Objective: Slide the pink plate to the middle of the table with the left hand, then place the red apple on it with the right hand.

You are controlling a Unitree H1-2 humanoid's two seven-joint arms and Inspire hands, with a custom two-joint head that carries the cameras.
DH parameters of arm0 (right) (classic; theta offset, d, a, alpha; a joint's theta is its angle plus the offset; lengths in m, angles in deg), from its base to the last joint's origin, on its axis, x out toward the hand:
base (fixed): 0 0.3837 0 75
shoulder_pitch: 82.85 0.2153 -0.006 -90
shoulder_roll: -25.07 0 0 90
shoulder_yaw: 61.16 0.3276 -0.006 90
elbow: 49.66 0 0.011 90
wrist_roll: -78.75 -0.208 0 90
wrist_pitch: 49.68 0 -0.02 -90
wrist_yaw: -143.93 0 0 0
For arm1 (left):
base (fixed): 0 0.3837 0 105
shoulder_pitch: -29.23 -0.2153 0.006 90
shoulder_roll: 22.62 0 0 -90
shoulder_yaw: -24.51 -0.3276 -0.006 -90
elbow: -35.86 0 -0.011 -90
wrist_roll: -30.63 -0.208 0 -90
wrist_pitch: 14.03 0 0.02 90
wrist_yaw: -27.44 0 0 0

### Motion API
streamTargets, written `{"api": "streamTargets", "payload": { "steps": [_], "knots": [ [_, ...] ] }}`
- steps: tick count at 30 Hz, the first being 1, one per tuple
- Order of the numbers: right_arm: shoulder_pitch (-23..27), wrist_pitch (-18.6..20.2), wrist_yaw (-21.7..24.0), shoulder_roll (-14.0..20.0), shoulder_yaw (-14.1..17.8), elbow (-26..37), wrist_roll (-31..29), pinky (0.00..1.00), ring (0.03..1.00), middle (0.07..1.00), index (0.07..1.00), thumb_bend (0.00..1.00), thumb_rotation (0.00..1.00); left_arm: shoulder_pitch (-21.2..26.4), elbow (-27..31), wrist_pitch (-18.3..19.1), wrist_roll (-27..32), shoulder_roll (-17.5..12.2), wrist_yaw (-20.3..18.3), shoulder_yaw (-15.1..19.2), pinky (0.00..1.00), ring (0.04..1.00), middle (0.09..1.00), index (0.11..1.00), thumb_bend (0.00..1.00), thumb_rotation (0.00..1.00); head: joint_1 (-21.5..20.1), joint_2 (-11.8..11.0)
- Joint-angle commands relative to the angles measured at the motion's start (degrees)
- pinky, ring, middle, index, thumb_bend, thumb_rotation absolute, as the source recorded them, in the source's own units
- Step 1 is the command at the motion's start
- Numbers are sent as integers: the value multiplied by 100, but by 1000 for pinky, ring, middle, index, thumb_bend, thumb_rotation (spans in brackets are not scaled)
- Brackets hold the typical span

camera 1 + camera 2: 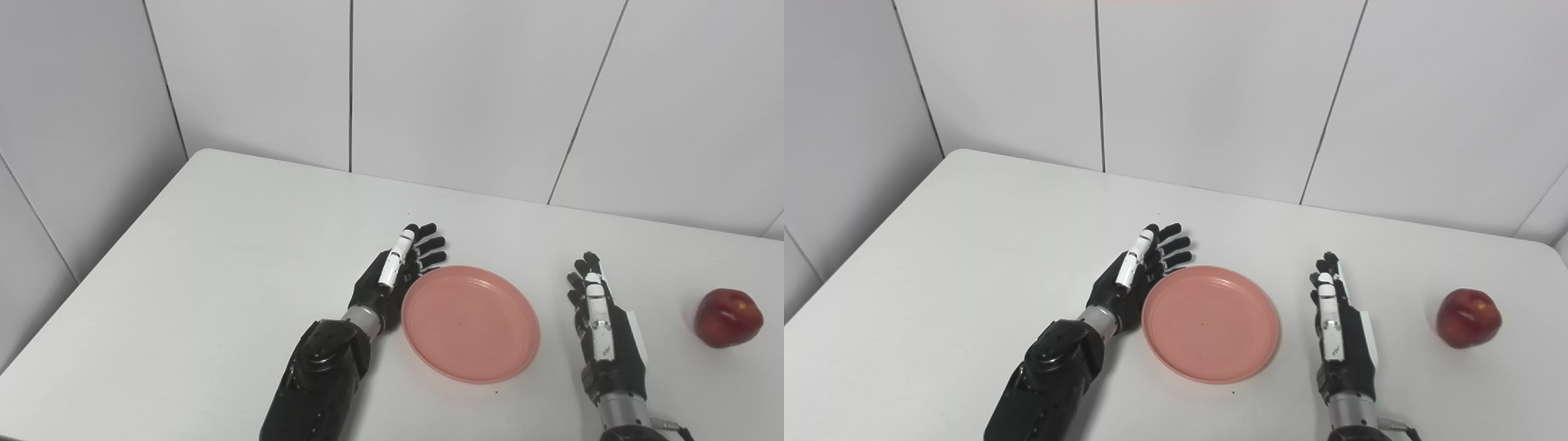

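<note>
A: Left eye view, pink plate (470, 323): it lay flat near the table's (214, 257) middle, roughly mid-width, empty. Left hand (395, 272) stood edge-on against the plate's left rim, fingers straight and spread, holding nothing.

B: And the red apple (728, 318)?

A: Upright toward the right edge, well apart from the plate. Right hand (603, 331) rested between plate and apple, fingers extended and apart, holding nothing and touching neither.

B: Step in hand?

A: Judged the slide nearly finished. If more push was needed: keep the palm low against the rim, press level and slow so the plate didn't tip or spin. Then the right hand should reach right, close around the apple's widest part.
</note>
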Motion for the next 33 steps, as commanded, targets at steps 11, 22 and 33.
{"api": "streamTargets", "payload": {
  "steps": [11,22,33],
  "knots": [
    [220,42,-26,-89,-24,212,69,1000,969,973,980,247,1000,-40,81,-10,-92,-55,11,13,858,874,880,870,373,1000,-199,50],
    [283,97,-162,-140,10,261,149,1000,952,963,969,243,1000,-103,-10,-209,-72,-100,-72,114,854,869,873,863,374,1000,-568,84],
    [407,280,-266,50,-35,599,574,951,926,943,945,374,939,-181,-64,-346,52,-106,-231,273,872,877,887,878,381,1000,-1029,95]
  ]
}}
